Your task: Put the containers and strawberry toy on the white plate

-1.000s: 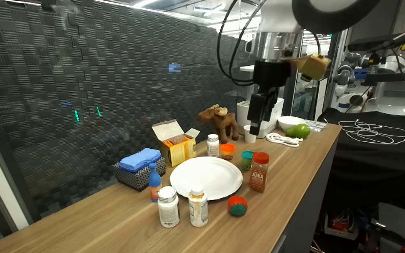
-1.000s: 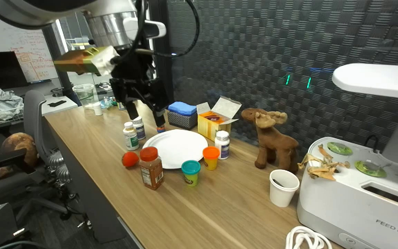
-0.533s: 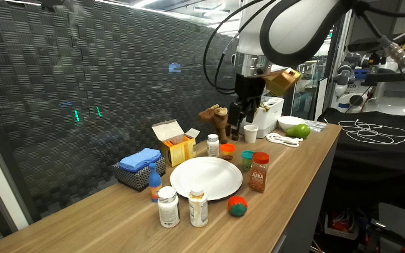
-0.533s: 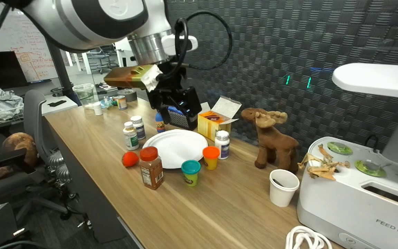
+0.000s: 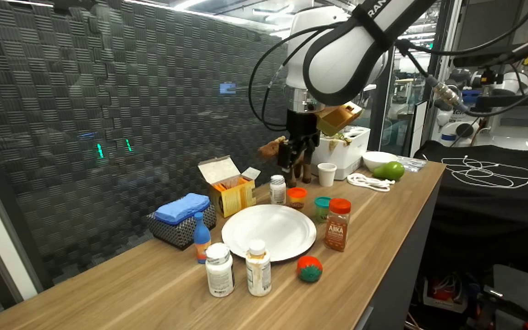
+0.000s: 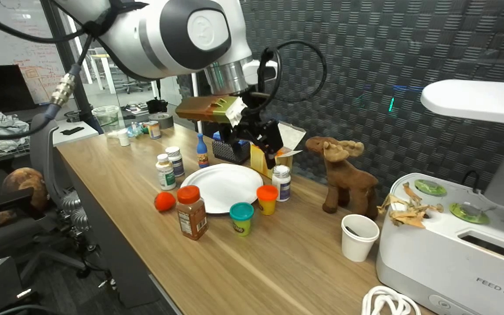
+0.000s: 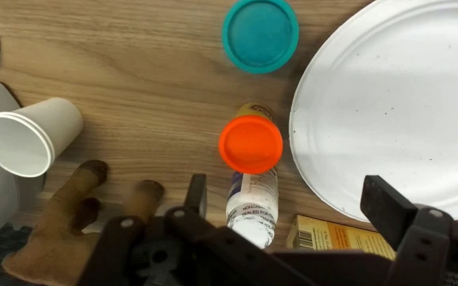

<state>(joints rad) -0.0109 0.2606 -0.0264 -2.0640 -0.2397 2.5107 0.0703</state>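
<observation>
My gripper (image 7: 286, 194) is open above the counter with nothing held. In the wrist view, a white-capped bottle (image 7: 255, 206) appears between its spread fingers, farther down. Close to that bottle stands the orange-lidded tub (image 7: 251, 143), and then the teal-lidded tub (image 7: 260, 35). All three sit outside the rim of the white plate (image 7: 320, 131), which is bare. A brown red-capped spice jar (image 5: 337, 229) and the strawberry toy (image 5: 310, 269) are on the plate's other side. Two more white bottles, a wide one (image 5: 220, 270) and a slim one (image 5: 258, 270), stand upright near a blue bottle (image 5: 202, 240).
An open yellow carton (image 5: 236, 197) and a dark patterned box (image 6: 230, 151) with a blue top line the wall side. A brown moose toy (image 6: 348, 179), paper cup (image 6: 359, 238) and white planter (image 6: 449, 253) stand beyond the tubs. White cord (image 5: 369, 182) lies near the cup.
The arm has swung toward the wall side and come lower, bringing the gripper near the carton and back white bottle. Its jaws stay open. Objects on the counter have not moved.
</observation>
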